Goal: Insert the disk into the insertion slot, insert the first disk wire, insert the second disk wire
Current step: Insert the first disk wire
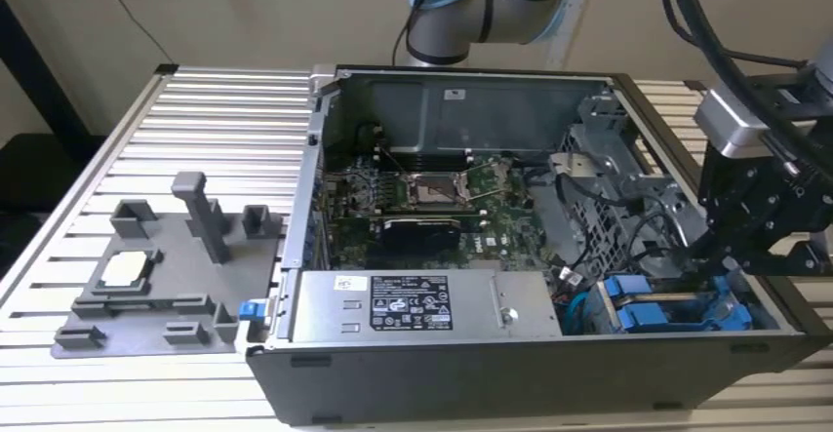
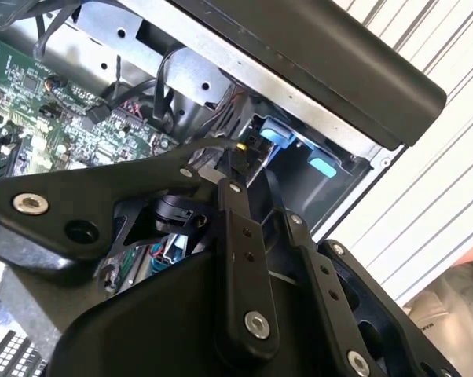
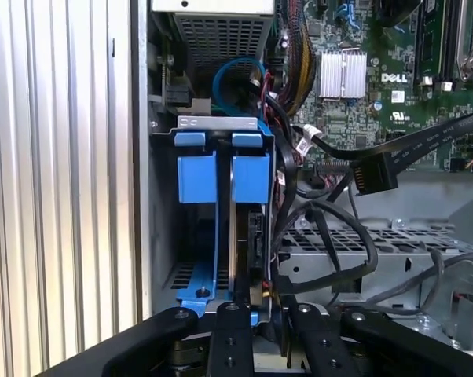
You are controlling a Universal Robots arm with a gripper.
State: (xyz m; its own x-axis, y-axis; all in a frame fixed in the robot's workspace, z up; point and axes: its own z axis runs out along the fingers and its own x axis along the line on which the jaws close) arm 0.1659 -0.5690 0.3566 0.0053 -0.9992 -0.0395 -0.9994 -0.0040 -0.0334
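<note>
Over at the exterior view's right, the gripper (image 1: 729,268) reaches down into the open computer case (image 1: 521,378) on the slatted surface (image 1: 209,130). In the first wrist view, the disk (image 3: 250,179) stands on edge in the insertion slot (image 3: 217,122), just beside the other blue-fronted drive (image 3: 196,177). The fingers (image 3: 230,318) look clamped on a disk wire's plug at the disk's near end, though I can't be sure. A black cable connector (image 3: 370,174) hangs near the cage.

We hold our gripper (image 1: 720,274) low inside the computer case (image 1: 390,393), at its corner on the exterior view's right. Our arm (image 1: 456,22) stands behind that case.
</note>
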